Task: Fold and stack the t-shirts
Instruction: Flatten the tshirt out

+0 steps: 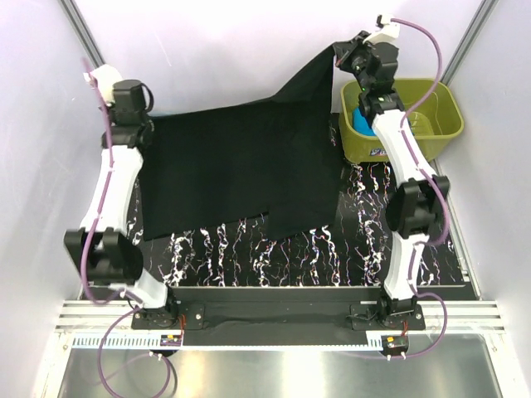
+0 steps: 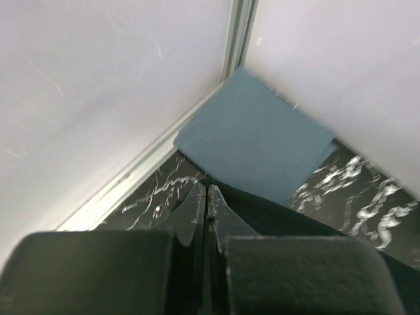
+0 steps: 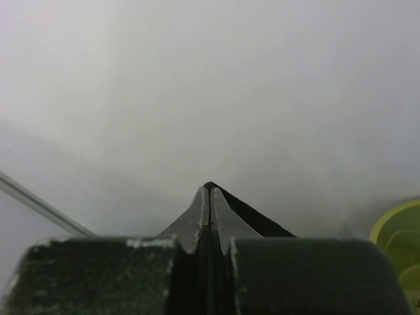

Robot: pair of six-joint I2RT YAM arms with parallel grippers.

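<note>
We've got the left gripper (image 2: 207,187) clamped on a corner of the black shirt (image 1: 241,166), and the right gripper (image 3: 210,190) pinching another corner, cloth hanging below its fingers. Just past the left fingers, the grey-blue shirt (image 2: 256,141) lies folded. Below the right fingers, the turquoise shirt (image 1: 362,123) sits in the tub (image 1: 440,116). Looks like one down, two left.

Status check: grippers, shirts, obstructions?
Left gripper, right gripper shut on black t-shirt, right end raised. Grey-blue shirt folded, far-left corner. Turquoise shirt in tub. Nothing blocking.
</note>
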